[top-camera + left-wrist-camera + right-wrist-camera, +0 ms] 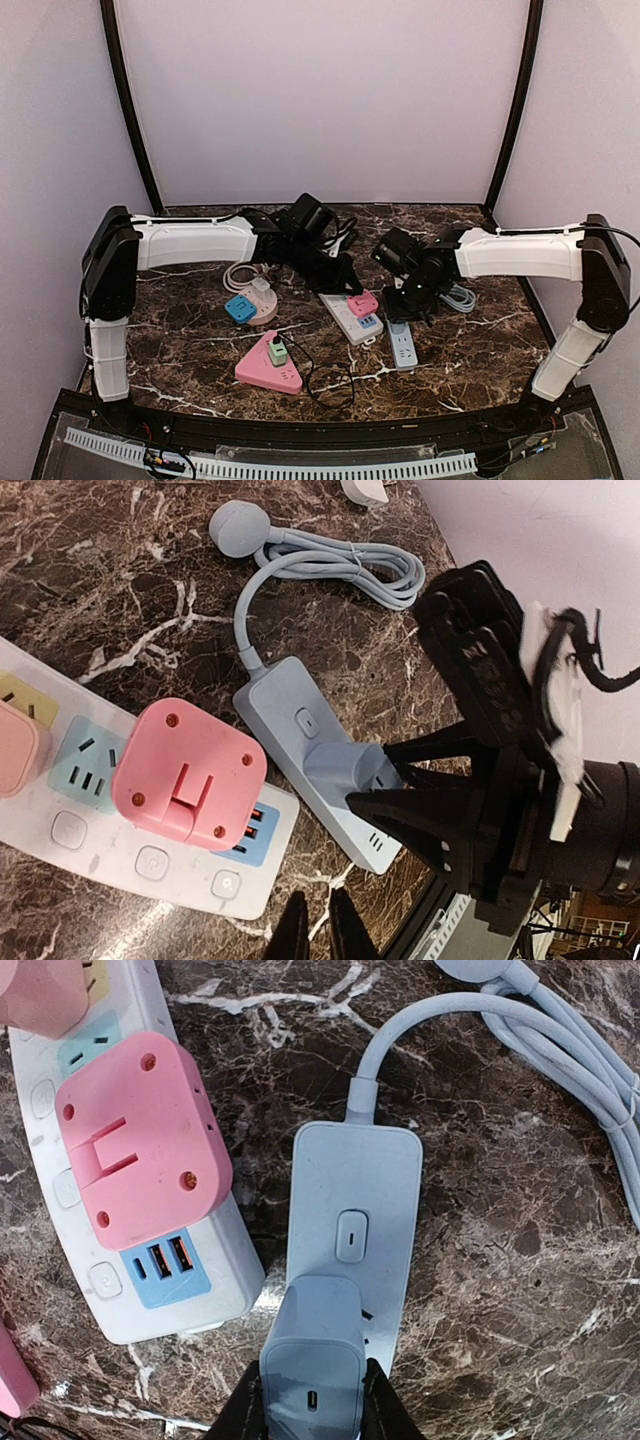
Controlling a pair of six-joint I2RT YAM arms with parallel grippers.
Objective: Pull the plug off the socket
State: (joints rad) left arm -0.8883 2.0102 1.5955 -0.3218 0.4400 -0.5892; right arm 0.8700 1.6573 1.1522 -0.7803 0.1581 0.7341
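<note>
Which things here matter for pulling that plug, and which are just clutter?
In the job: grey-blue charger, grey-blue power strip it sits in, right gripper.
Just lying about: white strip, pink adapter, pink triangular socket, blue cube plug.

Two arms, left arm (pixel 190 242) and right arm (pixel 520 252), wore white shells between black joints, thin black cables (pixel 540 230) ran along them, fingers (pixel 238 1418) were matte black.
</note>
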